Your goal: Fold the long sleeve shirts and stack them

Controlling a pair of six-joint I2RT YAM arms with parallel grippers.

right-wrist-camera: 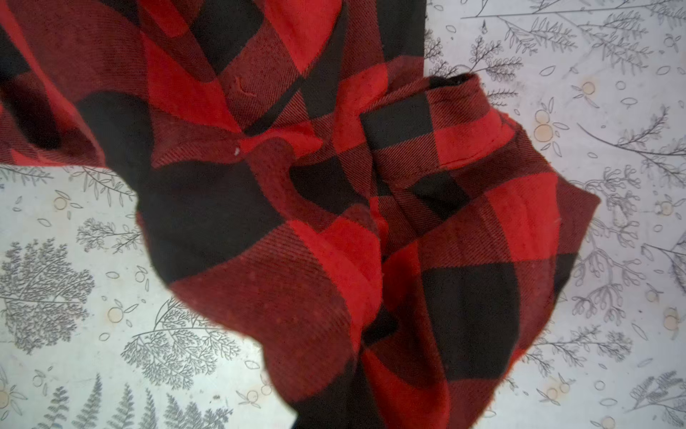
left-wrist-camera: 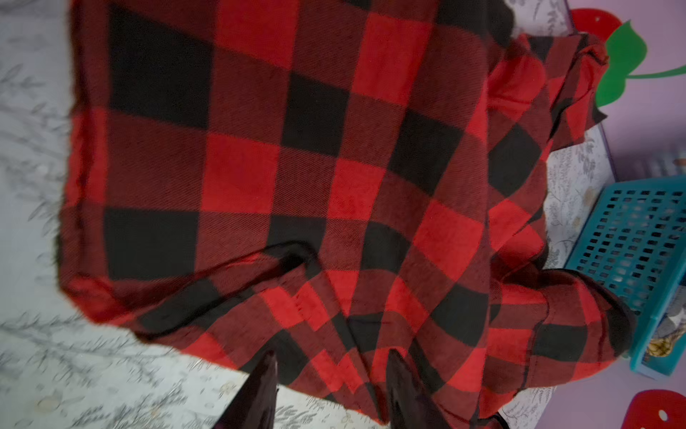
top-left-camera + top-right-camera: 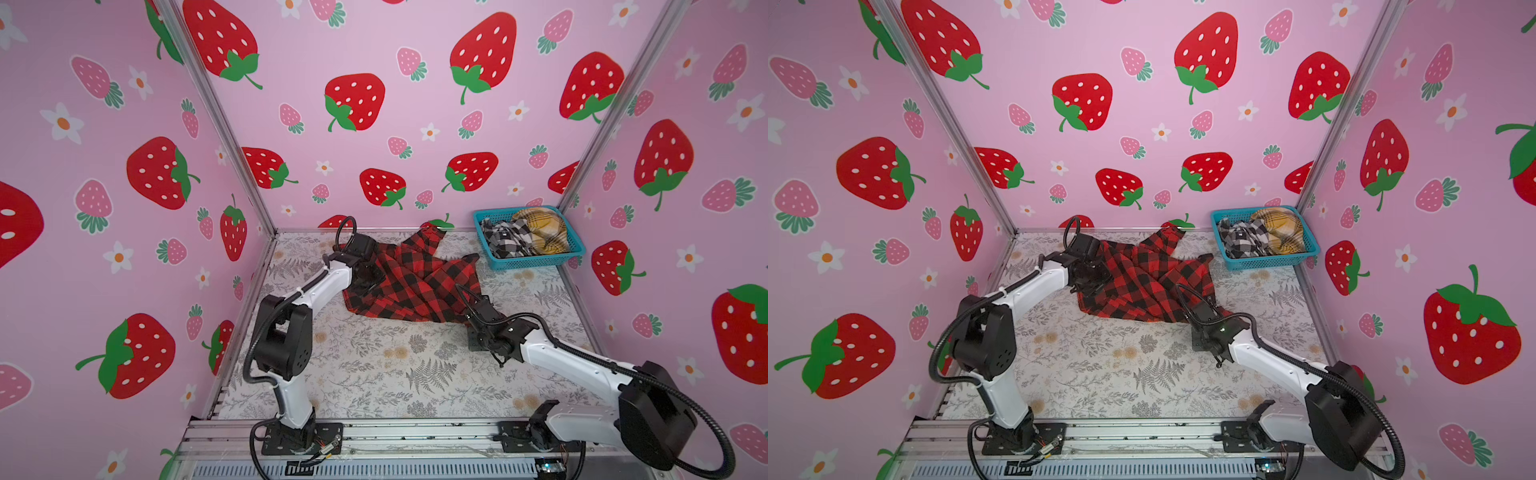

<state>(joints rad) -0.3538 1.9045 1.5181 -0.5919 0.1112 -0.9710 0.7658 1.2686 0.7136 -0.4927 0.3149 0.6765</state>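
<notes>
Turquoise basket (image 3: 536, 262) with black-and-white shirt (image 3: 506, 240) and mustard shirt (image 3: 542, 232); red-and-black shirt (image 3: 415, 286) outside

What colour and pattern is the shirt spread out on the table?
Red-and-black buffalo check; the shirt shows best in the left wrist view.

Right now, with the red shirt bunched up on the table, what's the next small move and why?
Probably close the left gripper on the edge of the red shirt. Its jaws stand apart over the cloth, the right gripper is shut on a corner, and the shirt lies crumpled, so spreading it likely needs both holds.
</notes>
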